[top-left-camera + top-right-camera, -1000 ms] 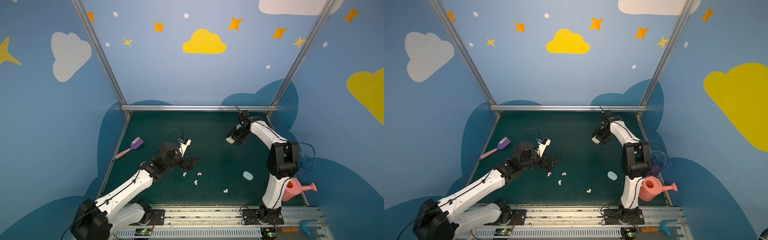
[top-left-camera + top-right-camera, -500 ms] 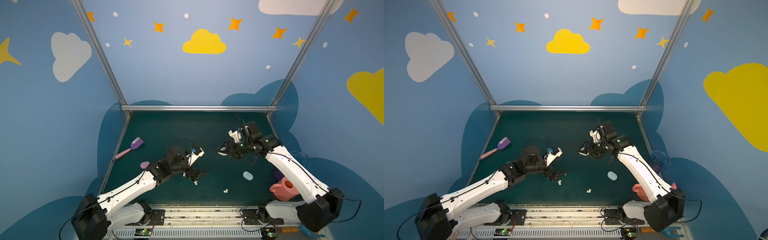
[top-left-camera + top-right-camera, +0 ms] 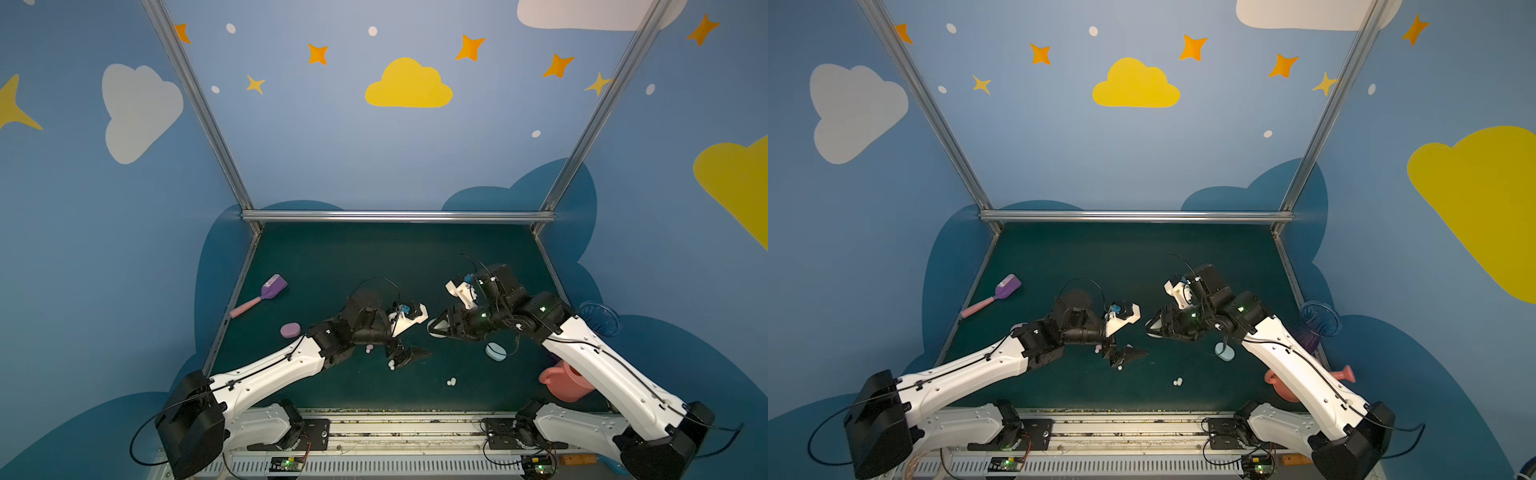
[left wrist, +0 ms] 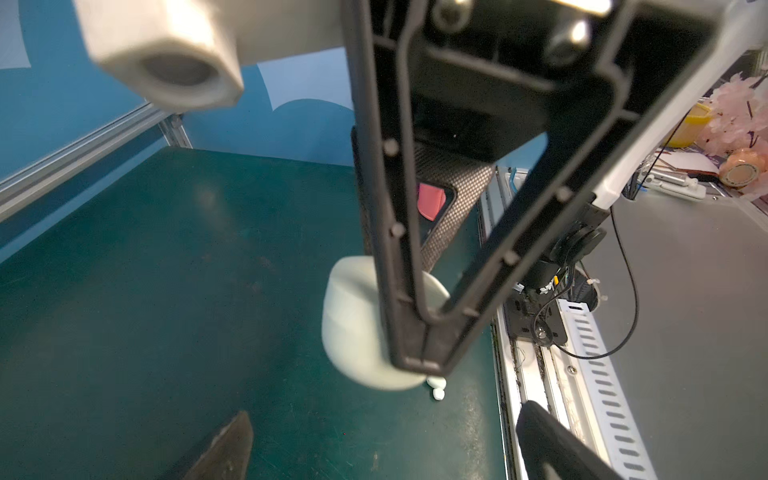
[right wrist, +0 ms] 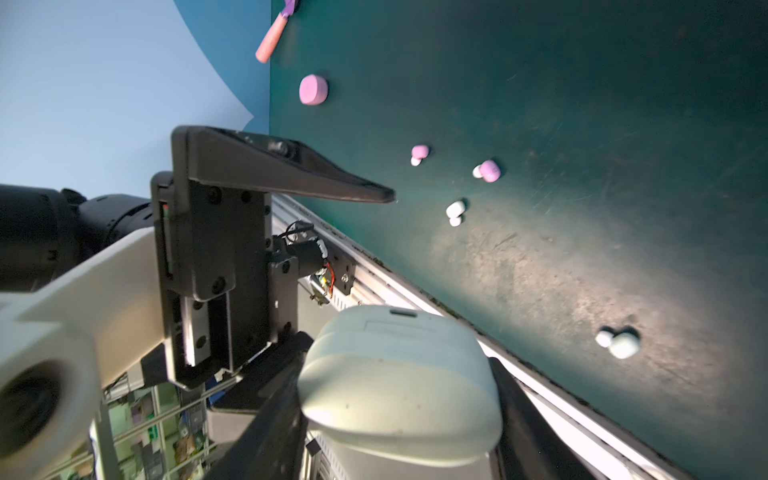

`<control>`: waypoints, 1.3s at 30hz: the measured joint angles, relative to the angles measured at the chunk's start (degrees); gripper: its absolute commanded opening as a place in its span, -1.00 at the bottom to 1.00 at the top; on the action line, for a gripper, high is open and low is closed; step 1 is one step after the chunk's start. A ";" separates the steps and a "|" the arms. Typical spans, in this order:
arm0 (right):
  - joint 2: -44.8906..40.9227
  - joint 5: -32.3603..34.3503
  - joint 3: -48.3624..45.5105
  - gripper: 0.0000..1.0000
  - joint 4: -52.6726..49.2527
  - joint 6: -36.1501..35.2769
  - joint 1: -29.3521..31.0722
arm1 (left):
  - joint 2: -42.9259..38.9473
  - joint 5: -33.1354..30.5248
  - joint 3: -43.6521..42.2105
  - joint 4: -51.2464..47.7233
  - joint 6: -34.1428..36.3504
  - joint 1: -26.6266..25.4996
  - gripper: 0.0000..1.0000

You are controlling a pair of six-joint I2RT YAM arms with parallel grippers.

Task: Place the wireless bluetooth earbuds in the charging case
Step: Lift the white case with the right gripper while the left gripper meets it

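My right gripper [image 3: 436, 328] is shut on a whitish-mint charging case [image 5: 399, 382], held above the mat's middle. My left gripper [image 3: 405, 357] stands open just below and left of it, low over the mat, nothing between its fingers [image 4: 226, 446]. In the left wrist view the held case [image 4: 353, 324] hangs ahead of the open jaws. Earbuds lie loose on the mat: a pink one [image 3: 369, 348] and a white one [image 3: 391, 365] by the left gripper, and another white one [image 3: 451, 380] nearer the front. The right wrist view shows two pink earbuds [image 5: 489, 170], a white one [image 5: 456, 210] and a mint one [image 5: 621, 343].
A pale blue case [image 3: 496, 351] lies under the right forearm, and a pink case [image 3: 290, 330] sits at the left. A purple scoop with a pink handle [image 3: 266, 293] lies at the back left. A pink watering can [image 3: 561, 384] and a blue ring [image 3: 598, 318] stand at the right edge.
The right gripper has carried the case from the back right to the mat's middle. The left gripper has moved forward and right, lower over the earbuds.
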 measured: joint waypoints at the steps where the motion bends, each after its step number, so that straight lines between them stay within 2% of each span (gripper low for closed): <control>1: 0.13 -0.04 0.00 0.09 0.24 0.22 0.83 | 0.00 0.02 0.00 0.04 0.31 -0.26 0.88; 6: 1.31 -0.26 0.00 0.09 1.77 1.38 2.99 | -0.02 0.00 0.00 0.15 1.36 -1.31 0.79; 16: 3.69 -0.70 0.02 0.10 3.45 2.10 3.82 | -0.04 0.15 0.00 0.57 2.54 -1.60 0.36; 27: 3.67 -1.53 0.11 0.11 3.91 3.67 3.98 | -0.02 0.55 0.07 -0.02 3.54 -1.92 0.27; 35: 3.43 -2.01 0.11 0.11 3.91 4.79 4.02 | -0.02 0.11 0.72 -0.96 3.72 -1.90 0.04; 39: 2.99 -2.16 0.11 0.11 4.15 5.68 4.02 | 0.07 0.11 1.22 -1.33 3.72 -1.92 0.12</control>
